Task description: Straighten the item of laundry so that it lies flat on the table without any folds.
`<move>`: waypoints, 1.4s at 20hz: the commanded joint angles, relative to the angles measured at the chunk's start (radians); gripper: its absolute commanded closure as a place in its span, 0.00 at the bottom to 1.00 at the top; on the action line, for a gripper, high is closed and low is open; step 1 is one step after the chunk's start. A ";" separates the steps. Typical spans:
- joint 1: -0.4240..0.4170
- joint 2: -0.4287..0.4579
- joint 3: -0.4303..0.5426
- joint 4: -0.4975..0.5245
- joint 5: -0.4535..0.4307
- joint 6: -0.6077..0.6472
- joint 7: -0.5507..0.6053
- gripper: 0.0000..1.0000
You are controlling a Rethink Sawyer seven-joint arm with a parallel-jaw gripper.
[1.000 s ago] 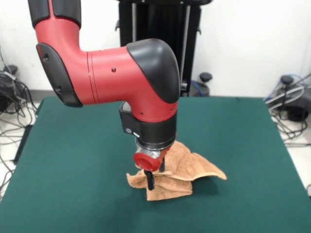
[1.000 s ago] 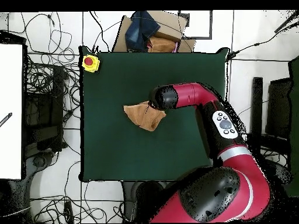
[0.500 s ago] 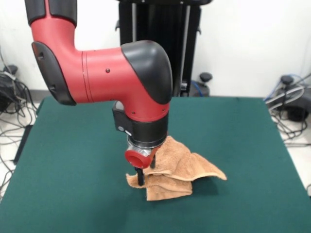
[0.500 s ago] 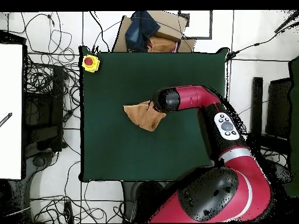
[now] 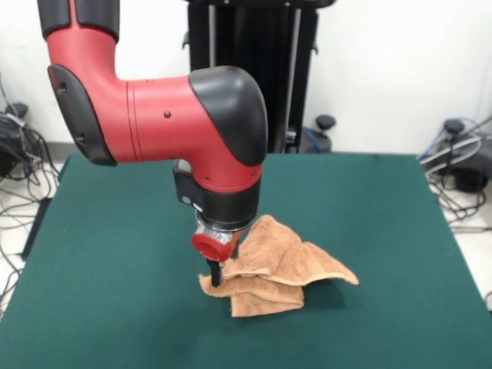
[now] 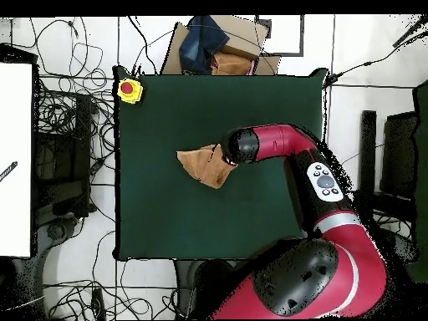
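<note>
The item of laundry, a peach-orange towel, lies crumpled in folded layers on the green table, right of the middle and toward the front. My gripper points straight down at the towel's left end. It is open; one black finger stands at the towel's left edge and the other is sunk in the cloth behind it. From overhead the towel is a small bunched wedge near the middle of the table, and the arm's black wrist covers its right end and the gripper.
A yellow box with a red button sits on the table's top-left corner in the overhead view. A cardboard box with dark blue cloth lies beyond the top edge. Cables run over the floor around the table.
The gripper has slid leftward in the front view, from over the towel's left part to its left end. The towel's upper fold and its outline have stayed put.
</note>
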 commanded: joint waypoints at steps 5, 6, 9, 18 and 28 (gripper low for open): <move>0.070 0.037 -0.057 -0.014 -0.007 0.096 0.012 0.00; 0.071 0.035 -0.058 -0.007 -0.006 0.088 0.015 0.00; 0.082 0.037 -0.053 -0.008 0.002 0.079 0.027 0.00; 0.036 0.015 -0.056 0.047 -0.010 0.045 -0.009 0.00; 0.029 0.016 -0.047 0.052 -0.009 0.050 -0.023 1.00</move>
